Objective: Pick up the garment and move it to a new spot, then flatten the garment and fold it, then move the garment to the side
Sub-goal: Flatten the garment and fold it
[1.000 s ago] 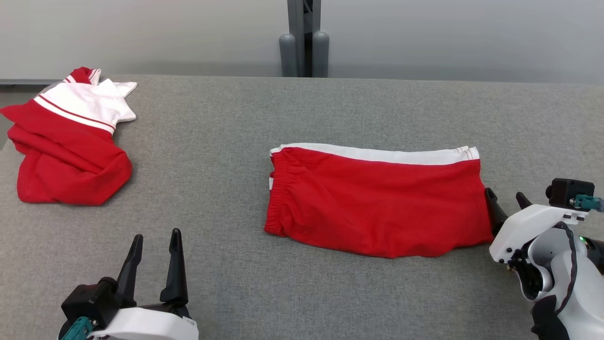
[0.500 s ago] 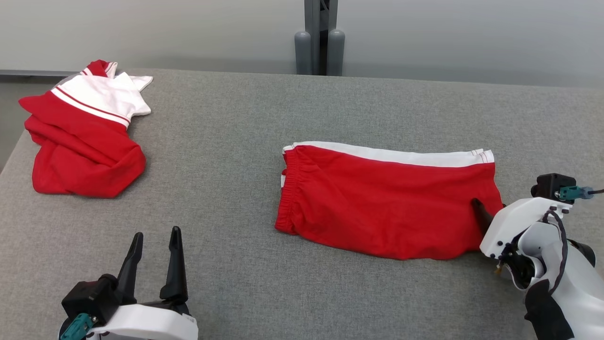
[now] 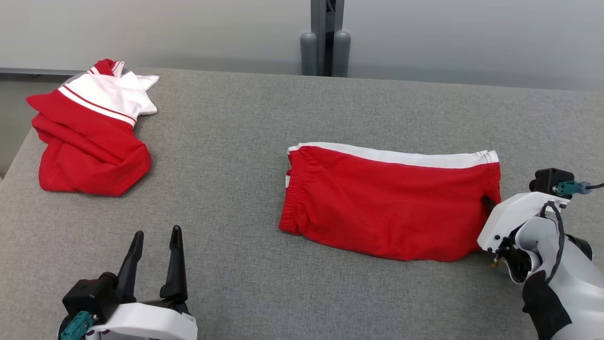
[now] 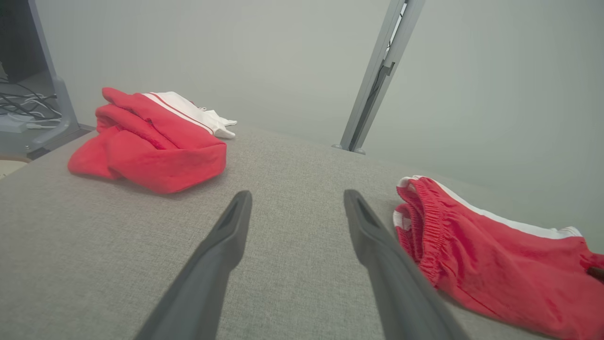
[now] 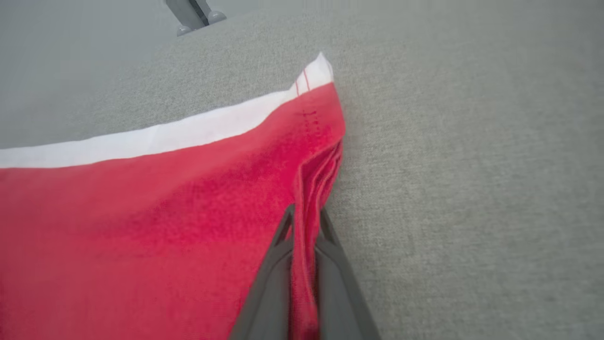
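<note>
1. Head view, foreground: the left gripper [image 3: 157, 231] sits at the lower left over the grey cloth-covered table [image 3: 245, 283]. Its two dark fingers are spread wide with nothing between them.
2. At the lower right, the right gripper [image 5: 306, 212] is pinched closed on the right-hand edge of the red shorts [image 3: 387, 208]. The right wrist view shows a bunched ridge of red cloth squeezed between the two fingers, on the near side of the corner where the white band ends.
3. The red shorts lie flat on the table, right of centre, as a long strip. The elastic waistband is to the left, the white band runs along the far edge, and the near edge is slightly wrinkled.
4. Well apart from them, at the table's far left corner, a second red-and-white garment [image 3: 89, 141] sits in a crumpled heap.
5. Beyond the table's far edge, a grey metal post [image 3: 325, 28] rises in front of a plain pale wall [image 3: 472, 38].
</note>
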{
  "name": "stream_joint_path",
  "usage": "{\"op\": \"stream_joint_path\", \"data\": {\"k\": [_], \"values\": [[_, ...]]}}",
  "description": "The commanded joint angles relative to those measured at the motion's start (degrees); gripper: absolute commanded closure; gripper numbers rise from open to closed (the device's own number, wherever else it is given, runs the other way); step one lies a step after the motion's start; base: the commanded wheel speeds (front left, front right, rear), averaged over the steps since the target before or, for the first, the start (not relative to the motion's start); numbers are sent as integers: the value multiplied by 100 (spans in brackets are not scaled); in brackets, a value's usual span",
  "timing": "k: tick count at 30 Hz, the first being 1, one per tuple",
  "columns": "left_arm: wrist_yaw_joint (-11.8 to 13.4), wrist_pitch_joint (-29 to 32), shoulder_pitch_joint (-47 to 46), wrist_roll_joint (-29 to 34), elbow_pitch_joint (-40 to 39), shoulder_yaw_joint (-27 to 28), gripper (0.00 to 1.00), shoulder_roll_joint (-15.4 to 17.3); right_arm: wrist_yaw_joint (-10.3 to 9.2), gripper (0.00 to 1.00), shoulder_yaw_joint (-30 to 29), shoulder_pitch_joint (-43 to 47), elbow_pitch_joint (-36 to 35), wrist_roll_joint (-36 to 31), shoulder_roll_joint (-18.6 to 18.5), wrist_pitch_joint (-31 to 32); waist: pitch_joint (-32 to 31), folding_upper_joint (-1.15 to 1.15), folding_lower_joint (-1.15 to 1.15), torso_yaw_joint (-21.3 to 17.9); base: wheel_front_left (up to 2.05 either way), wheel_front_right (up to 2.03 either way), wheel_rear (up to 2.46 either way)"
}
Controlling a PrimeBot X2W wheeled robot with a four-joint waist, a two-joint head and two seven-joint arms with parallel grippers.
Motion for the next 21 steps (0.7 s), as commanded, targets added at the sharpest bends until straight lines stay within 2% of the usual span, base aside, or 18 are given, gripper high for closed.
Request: {"op": "stream_joint_path", "data": {"k": [1,2,13,17,21], "values": [[19,11,24,9,-1,14,0,44,-2,97,23,-68,15,47,-90,-97,-34,0,0,-26,0,0,0],[28,11,45,0,-6,17,0,47,-2,100,45,-79,24,79,-112,-126,-52,0,0,-45,0,0,0],[42,-8,130,-45,-50,23,0,36,-2,100,247,-159,-73,442,-461,-211,-148,0,0,-252,0,0,0],[15,-21,137,-49,-42,17,0,17,-2,100,333,-251,-24,405,-702,-232,-167,0,0,-291,0,0,0],[-3,-29,124,-61,-31,14,0,2,-2,100,422,-386,-50,409,-759,-259,-179,0,0,-306,0,0,0]]}}
